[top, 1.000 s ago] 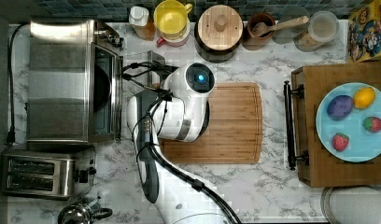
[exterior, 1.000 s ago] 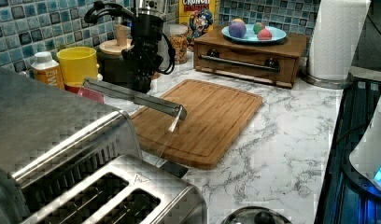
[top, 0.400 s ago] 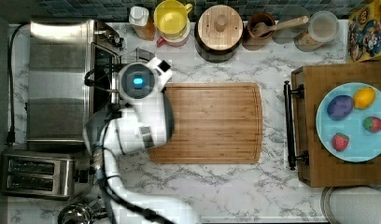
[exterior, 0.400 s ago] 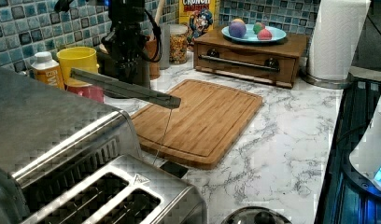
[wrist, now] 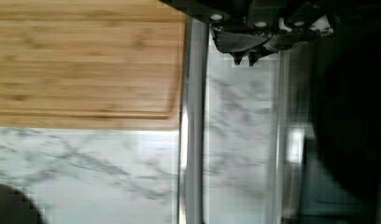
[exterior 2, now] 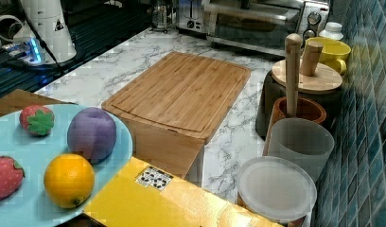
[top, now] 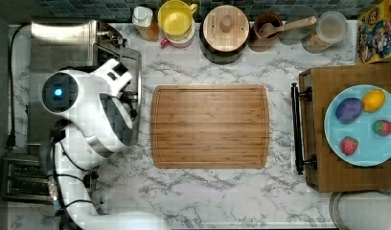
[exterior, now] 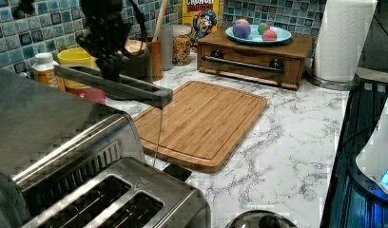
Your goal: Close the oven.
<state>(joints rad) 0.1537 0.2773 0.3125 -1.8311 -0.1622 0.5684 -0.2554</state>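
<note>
Nearby, cutting board [top: 210, 126] beside oven [top: 64, 52]

White rounded arm [top: 90, 120] with grey joint bands, a blue-lit round cap, black cables

The top view looks straight down on the tabletop [top: 222, 196]. Left and right views look low from opposite ends, sharing the cutting board [exterior: 206, 118].

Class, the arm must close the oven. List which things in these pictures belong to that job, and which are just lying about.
Belong to the job:
- oven
- its half-raised door with bar handle
- tool

Lying about:
- cutting board
- toaster
- plate of fruit
- yellow mug
- cereal box
</note>
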